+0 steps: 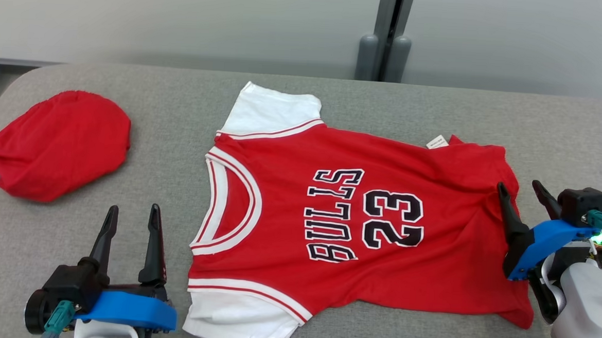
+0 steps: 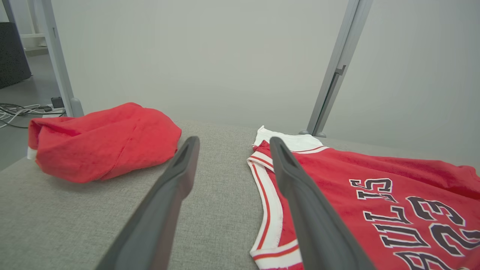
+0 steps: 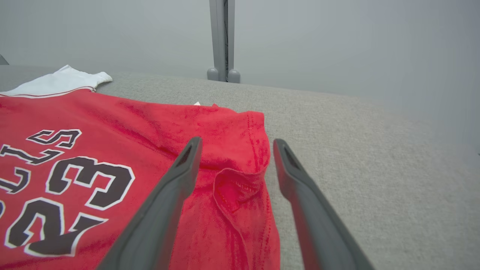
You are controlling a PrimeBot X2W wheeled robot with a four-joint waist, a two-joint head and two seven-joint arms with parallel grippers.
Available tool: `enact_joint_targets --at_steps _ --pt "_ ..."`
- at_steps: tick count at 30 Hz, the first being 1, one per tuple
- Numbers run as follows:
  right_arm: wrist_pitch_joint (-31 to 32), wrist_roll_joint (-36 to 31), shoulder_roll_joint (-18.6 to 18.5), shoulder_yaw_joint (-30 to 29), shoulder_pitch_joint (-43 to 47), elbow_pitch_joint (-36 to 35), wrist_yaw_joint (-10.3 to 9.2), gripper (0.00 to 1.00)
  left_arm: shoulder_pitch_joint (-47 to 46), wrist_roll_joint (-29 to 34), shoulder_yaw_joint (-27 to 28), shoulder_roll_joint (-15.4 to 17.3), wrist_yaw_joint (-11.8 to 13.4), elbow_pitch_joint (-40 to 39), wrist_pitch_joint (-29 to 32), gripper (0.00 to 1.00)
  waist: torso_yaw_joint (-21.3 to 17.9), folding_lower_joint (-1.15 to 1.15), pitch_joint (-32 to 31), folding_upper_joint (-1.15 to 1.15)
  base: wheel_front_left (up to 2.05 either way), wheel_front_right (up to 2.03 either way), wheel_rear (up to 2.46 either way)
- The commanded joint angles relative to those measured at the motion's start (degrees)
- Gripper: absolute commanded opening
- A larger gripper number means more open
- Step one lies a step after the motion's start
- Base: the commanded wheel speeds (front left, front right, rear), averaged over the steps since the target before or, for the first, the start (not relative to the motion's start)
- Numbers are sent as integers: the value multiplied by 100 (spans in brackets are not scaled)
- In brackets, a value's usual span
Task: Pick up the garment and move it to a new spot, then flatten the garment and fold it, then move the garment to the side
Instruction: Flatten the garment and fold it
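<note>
Grey padded surface before a pale wall. The shirt lies spread mid-surface: soft, light and limp, by my judgement. My left fingers and right fingers stand parted, empty; I would pinch hem and collar edges.

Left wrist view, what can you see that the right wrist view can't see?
Left wrist view: a bunched red cloth, floor cables, and the white-trimmed neckline of the red jersey. Right wrist view: the jersey's bottom hem, with a small flap folded over near it. Shared: the jersey with its 23, the grey fabric table and a grey post behind it.
</note>
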Motion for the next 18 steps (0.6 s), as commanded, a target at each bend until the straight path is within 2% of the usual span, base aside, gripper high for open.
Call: enact_joint_targets --at_steps 1,5,10,14,18 --pt "-37 7 -22 -112 191 -299 -1 100 57 39 48 -6 -13 -16 -24 100 -109 0 -121 0 0 0 0" --pt "-41 -185 55 -493 786 -1440 -1 100 168 69 106 19 -13 -44 -24 100 -245 0 -248 0 0 0 0" --pt "-43 -424 375 -873 1620 -2745 -1 100 310 133 199 29 -13 -88 -23 100 -409 0 -404 0 0 0 0" --pt "-43 -521 665 -997 2205 -3463 0 100 388 171 207 55 -13 -127 -21 100 -497 0 -491 0 0 0 0" --pt "-44 -635 923 -1021 2696 -3889 0 100 490 268 219 51 -13 -169 -21 100 -546 0 -585 0 0 0 0"
